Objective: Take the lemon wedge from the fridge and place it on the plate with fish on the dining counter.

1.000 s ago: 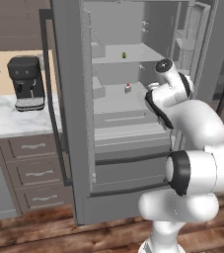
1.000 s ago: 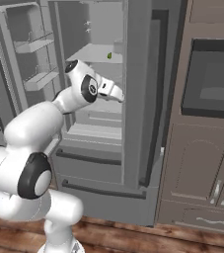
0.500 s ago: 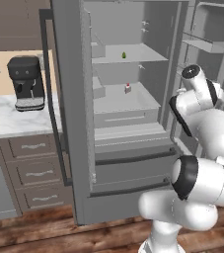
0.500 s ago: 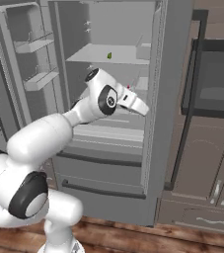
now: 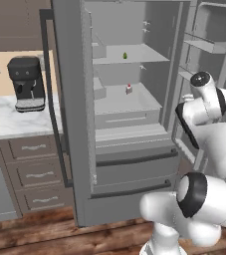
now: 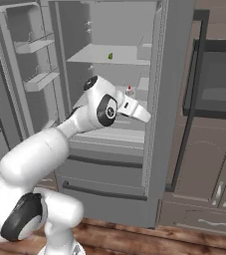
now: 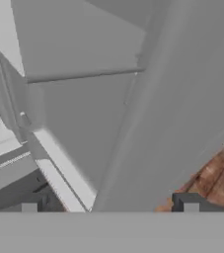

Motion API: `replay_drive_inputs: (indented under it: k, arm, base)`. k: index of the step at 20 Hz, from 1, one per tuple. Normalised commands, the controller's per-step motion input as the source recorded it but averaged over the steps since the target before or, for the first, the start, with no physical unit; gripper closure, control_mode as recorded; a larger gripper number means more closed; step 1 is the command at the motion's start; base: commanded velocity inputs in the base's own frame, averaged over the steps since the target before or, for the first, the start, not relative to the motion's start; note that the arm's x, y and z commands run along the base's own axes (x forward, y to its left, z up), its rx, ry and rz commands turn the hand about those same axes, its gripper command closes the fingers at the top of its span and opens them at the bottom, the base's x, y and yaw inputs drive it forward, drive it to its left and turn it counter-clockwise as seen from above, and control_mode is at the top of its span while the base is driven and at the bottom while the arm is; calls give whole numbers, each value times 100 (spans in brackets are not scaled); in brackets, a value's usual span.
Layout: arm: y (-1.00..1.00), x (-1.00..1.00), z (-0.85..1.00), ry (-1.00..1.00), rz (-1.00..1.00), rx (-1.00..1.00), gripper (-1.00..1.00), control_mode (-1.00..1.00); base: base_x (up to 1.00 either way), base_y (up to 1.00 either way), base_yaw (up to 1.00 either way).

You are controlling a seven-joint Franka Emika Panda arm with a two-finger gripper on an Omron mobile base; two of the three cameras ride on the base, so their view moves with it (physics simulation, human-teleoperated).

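Swinging away from the shelves, the arm's hand now sits out at the right-hand door of the fridge (image 5: 134, 164), where a second ago it was in front of the open compartment; the shelves and their contents lie as they did. Both doors stand open. In the hand view the gripper (image 7: 108, 207) looks down along a grey door panel toward the wood floor (image 7: 222, 178), its two dark tips set wide apart with nothing between them.

From the left base view, the lemon wedge (image 5: 125, 56) sits on the upper shelf, at about 12 o'clock from the small red-and-white item (image 5: 129, 89) on the shelf below, and up at 10 o'clock from the arm's wrist; from the right base view it shows as a green-yellow speck (image 6: 110, 56) near the shelf's front edge.

By its look, the wedge should be very light, a little soft and possibly slick on the cut faces, so a gentle pinch across its two flat sides, low near the shelf, seems the safest hold; squeezing at the pointed ends would likely let it squirt out.

Counted: one lemon wedge, one red-and-white item, one fridge with two open doors, one coffee machine (image 5: 27, 83) on the marble worktop (image 5: 5, 124) at 9 o'clock.
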Motion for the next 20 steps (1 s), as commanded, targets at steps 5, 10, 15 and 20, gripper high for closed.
replay_drive_inputs:
  k: [5, 10, 15, 20]
  arm:
    - [100, -100, 92, 4, 12, 0, -100, -100]
    - [100, -100, 79, 19, 16, 0, -100, -100]
    - [99, -92, 32, 25, 28, 10, -100, -100]
    - [78, -58, -14, 22, 38, 42, -100, -100]
  base:
    - [0, 0, 0]
    - [0, 0, 0]
    - [0, 0, 0]
    - [0, 0, 0]
